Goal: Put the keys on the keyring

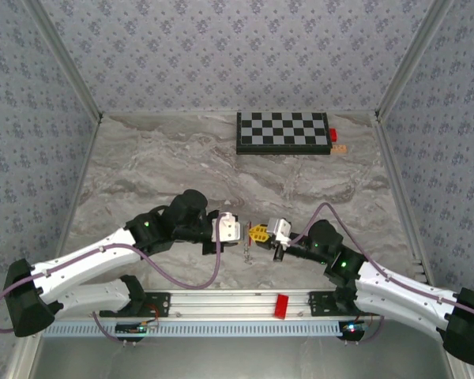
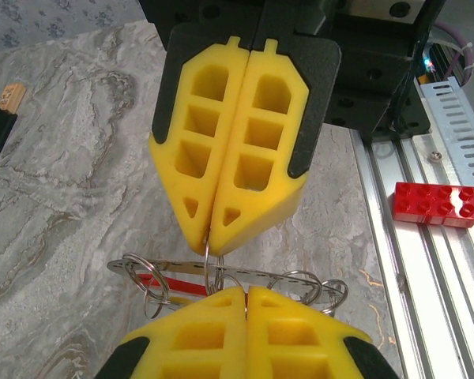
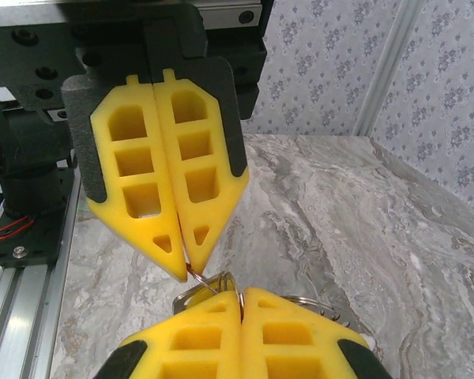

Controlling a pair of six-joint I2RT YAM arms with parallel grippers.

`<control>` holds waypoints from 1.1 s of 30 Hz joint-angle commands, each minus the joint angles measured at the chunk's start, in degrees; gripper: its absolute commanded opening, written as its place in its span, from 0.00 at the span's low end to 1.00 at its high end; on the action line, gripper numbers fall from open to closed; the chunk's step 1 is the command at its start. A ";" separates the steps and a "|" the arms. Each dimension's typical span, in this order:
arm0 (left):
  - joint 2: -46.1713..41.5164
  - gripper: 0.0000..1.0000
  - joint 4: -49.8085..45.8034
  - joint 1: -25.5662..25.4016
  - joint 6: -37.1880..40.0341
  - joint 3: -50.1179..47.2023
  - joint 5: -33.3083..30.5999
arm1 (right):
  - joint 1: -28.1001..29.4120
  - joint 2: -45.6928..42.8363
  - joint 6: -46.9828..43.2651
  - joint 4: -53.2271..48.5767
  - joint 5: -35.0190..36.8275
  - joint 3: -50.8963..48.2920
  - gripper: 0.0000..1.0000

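Low in the middle of the top view, right where the two arms meet, sits the keyring [image 1: 248,243], a tangle of thin grey loops with a red arc [image 2: 162,281] at the lower left of the left wrist view. Both tools are clamped tight on it. The left gripper [image 2: 246,292] bites the loops from the bottom edge of that view, and the right gripper [image 2: 209,241] comes in from above with just a sliver of wire between its very tips. That's my worry tbh. A grip that shallow on wire that thin could let go if either arm pulls or twists a bit, and then the ring drops or swings loose. Pull too hard and the wire might bend instead. Also, the small tan toy block lies way off at the upper right, just beside the checkerboard [image 1: 283,132] and a red block [image 1: 332,134], well apart from the ring.
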 commanded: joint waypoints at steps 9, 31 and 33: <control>-1.36 0.52 3.58 -0.82 -2.66 0.30 -2.91 | -2.15 -3.07 2.66 4.04 2.89 -0.10 0.00; -1.97 0.51 35.19 12.05 -36.55 -2.31 3.58 | -18.73 -0.33 21.16 15.47 -11.62 5.16 0.00; -2.06 0.47 37.12 13.22 -37.13 -2.63 2.73 | -20.63 2.69 23.61 17.75 -14.70 6.94 0.00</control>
